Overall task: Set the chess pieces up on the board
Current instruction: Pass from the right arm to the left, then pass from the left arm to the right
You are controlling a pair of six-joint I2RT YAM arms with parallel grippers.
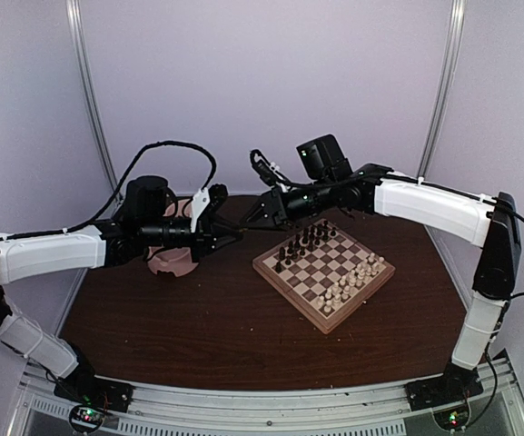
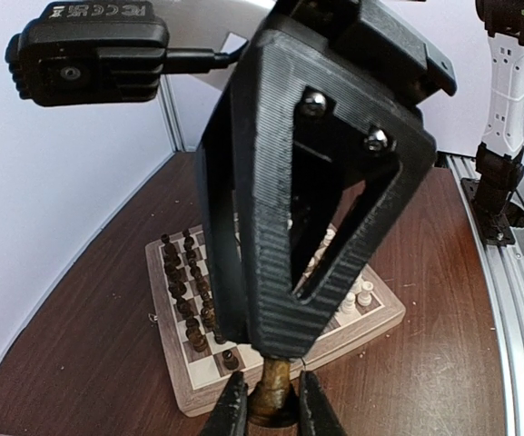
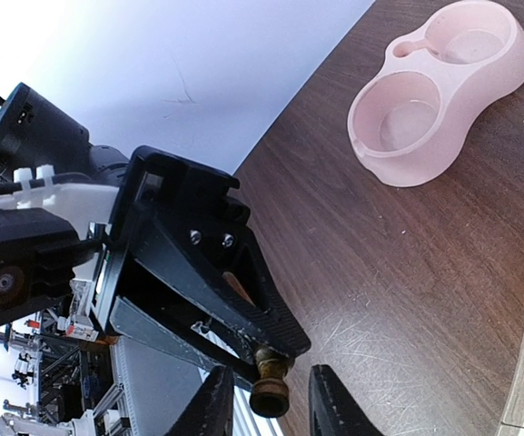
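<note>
Dark-brown wood: one chess piece (image 2: 273, 386) is hanging above the table just left of the board (image 1: 291, 295). The left gripper (image 2: 272, 411) is clenching it while the right gripper (image 3: 271, 413) is straddling it, jaws parted (a hand-over, seemingly, to the arm nearer the dark ranks). The left wrist camera is showing the squeeze, while the right wrist camera is showing gaps either side, plus the pink bowl (image 3: 398, 175).

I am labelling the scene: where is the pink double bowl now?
In the top view the pink double bowl sits on the table, left of the board, partly hidden by the left arm.
</note>
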